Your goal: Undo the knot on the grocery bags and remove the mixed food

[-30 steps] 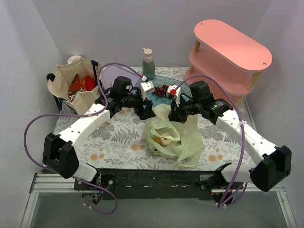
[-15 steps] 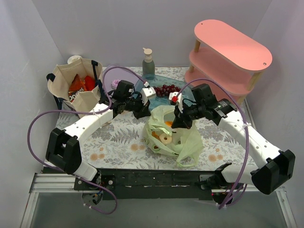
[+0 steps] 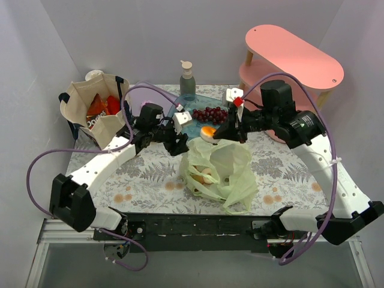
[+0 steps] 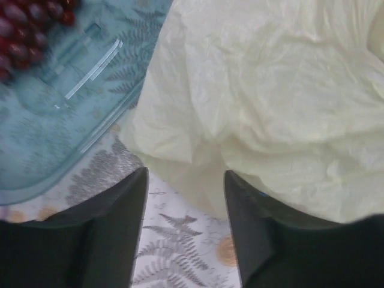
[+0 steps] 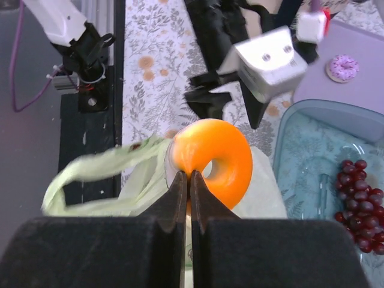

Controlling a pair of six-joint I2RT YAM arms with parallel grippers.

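The right fingers (image 5: 171, 240), closed on an orange ring (image 5: 213, 162), have lifted it above the green bag (image 3: 219, 174) mid-bench, left fingers (image 4: 108, 240) stand open at its edge, and more food remains inside.

An orange donut (image 3: 208, 132) hangs above the open pale-green bag (image 3: 227, 175).
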